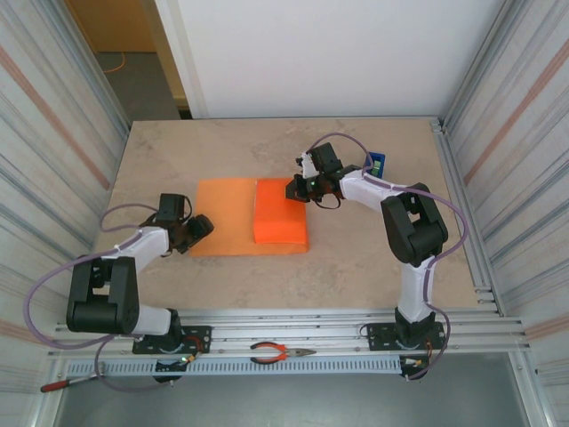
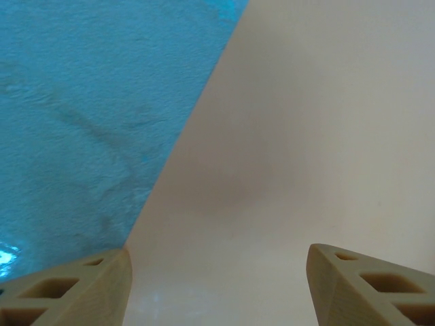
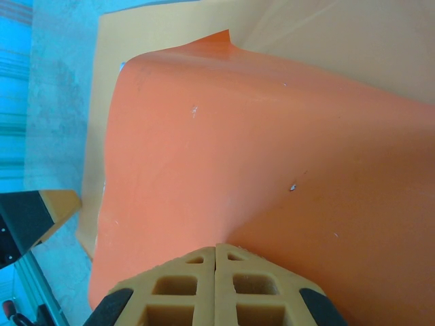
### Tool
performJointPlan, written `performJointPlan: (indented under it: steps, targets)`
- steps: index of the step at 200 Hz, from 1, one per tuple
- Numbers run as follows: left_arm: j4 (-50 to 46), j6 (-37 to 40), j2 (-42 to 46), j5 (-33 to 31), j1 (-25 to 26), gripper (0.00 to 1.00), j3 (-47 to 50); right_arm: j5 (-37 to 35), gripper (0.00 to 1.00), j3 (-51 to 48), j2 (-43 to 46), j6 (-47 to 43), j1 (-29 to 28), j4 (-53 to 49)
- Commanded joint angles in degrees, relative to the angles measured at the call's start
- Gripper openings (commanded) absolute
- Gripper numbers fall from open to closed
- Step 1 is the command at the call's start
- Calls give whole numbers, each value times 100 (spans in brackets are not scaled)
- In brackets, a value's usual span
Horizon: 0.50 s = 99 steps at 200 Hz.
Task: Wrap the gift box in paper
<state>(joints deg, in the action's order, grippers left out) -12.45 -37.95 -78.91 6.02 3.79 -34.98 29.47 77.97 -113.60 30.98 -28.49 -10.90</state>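
Wrapping half done: thin matte orange paper (image 1: pixel 222 229) lies on the stone-look surface (image 1: pixel 356 258), its right part draped in a soft curve over the gift box (image 1: pixel 280 224), a squat block. The right fingers (image 3: pixel 183 285), shut on the paper, press that flap down, while the left fingers (image 2: pixel 75 292) stand apart and empty over the free left edge, which the next move likely must pinch and carry across.
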Motion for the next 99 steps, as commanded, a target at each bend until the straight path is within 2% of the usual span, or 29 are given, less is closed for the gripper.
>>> performJointPlan:
  steps: [1,52,99]
  targets:
    - [-213,14,203,-328,-69,70,27,-273,0,-307,-224,-13,-30,-480]
    - [-152,81,8,-212,-116,72,9,-261,0,-327,-247,35,-25,-429]
    - [234,203,-217,514,-77,71,20,-257,0,-274,-268,48,-34,-431]
